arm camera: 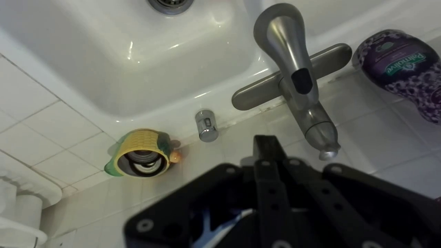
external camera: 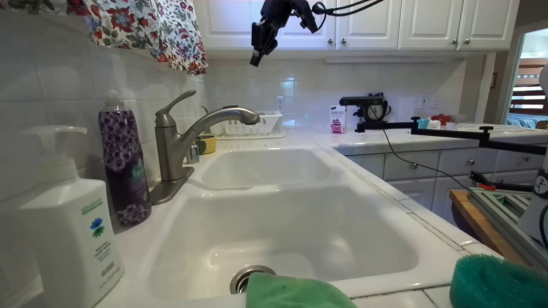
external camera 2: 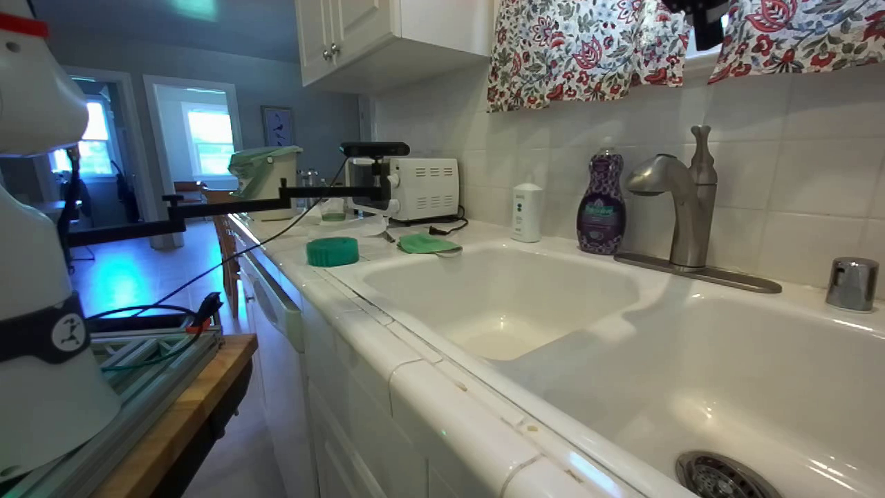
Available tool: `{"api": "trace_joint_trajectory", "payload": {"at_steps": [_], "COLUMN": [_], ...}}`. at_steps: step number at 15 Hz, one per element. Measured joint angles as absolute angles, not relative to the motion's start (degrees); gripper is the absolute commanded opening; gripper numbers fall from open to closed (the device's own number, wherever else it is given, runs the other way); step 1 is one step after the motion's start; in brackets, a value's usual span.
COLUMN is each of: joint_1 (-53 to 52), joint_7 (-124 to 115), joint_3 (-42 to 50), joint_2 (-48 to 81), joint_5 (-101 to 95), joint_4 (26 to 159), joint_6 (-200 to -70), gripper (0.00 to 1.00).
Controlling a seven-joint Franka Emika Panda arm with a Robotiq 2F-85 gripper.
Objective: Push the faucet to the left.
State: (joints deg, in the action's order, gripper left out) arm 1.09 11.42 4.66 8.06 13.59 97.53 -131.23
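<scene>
Hovering gripper (external camera: pixel 256 59): jaws were together, holding nothing.
Faucet (external camera 2: pixel 693 211): stood below it, apart.
Long spout (arm camera: pixel 286 41): pointed away from the wall (arm camera: pixel 375 129), over the sink (arm camera: pixel 155 79).

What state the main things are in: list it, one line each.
Gripper: shut, nothing visibly held
Faucet: upright, no water visibly running
Purple bottle: upright
Soap dispenser: upright, pump raised
Upper cabinet doors: shut
Drawers: shut
Yellow pot: upright, open-topped, something inside
Green cloth: lying mostly flat
Curtains: hanging, gap between them
</scene>
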Motion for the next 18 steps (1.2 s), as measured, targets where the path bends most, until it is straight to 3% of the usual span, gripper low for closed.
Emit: {"api": "trace_joint_trajectory", "payload": {"at_steps": [18], "joint_1": [3.24], "joint_7": [10.62], "joint_3": [1.27], "joint_2": [19.61], "joint_5": [15.44], "joint_4": [91.35], "joint_6": [-131.79], "gripper": [0.00]}}
